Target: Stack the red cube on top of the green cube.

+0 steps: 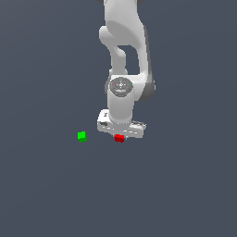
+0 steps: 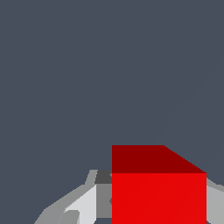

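Note:
The red cube (image 1: pixel 120 138) sits directly under my white gripper (image 1: pixel 120 135), near the middle of the exterior view. In the wrist view the red cube (image 2: pixel 159 192) fills the space between my grey fingers (image 2: pixel 87 203), which press against its two sides, so the gripper (image 2: pixel 159 210) is shut on it. The cube looks level with the floor or barely above it. The green cube (image 1: pixel 82 136) stands alone on the floor toward the exterior view's left, well apart from the gripper. It is out of the wrist view.
The plain dark grey floor (image 1: pixel 185 185) stretches all around. The white arm (image 1: pixel 125 55) rises behind the gripper.

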Robot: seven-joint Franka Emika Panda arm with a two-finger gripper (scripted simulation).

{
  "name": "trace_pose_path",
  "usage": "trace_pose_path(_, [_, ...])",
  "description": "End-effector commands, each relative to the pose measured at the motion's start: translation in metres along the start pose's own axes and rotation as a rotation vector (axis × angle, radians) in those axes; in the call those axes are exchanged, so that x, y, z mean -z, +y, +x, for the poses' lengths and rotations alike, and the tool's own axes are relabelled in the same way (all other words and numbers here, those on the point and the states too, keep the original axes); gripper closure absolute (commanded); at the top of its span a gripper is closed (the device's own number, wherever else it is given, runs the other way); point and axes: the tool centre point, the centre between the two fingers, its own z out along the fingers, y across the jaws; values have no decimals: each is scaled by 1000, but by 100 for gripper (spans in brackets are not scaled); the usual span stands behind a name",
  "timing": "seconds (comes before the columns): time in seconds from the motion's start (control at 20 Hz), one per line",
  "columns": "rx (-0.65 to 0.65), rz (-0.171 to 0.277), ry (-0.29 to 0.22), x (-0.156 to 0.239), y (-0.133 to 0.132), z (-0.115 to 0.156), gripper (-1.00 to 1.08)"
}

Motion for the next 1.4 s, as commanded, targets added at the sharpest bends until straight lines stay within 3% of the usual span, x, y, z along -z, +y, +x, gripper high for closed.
trace_pose_path(0.0, [-2, -1, 0, -5, 24, -1, 108])
trace_pose_path(0.45, [-2, -1, 0, -29, 132, -6, 108])
trace_pose_path(0.7, [-2, -1, 0, -39, 178, -6, 108])
trace_pose_path(0.95, [-2, -1, 0, -45, 205, -6, 108])
trace_pose_path(1.25, [-2, -1, 0, -47, 213, -4, 108])
trace_pose_path(1.3, [-2, -1, 0, -47, 213, -4, -92])
trace_pose_path(1.35, [-2, -1, 0, -47, 213, -4, -92])
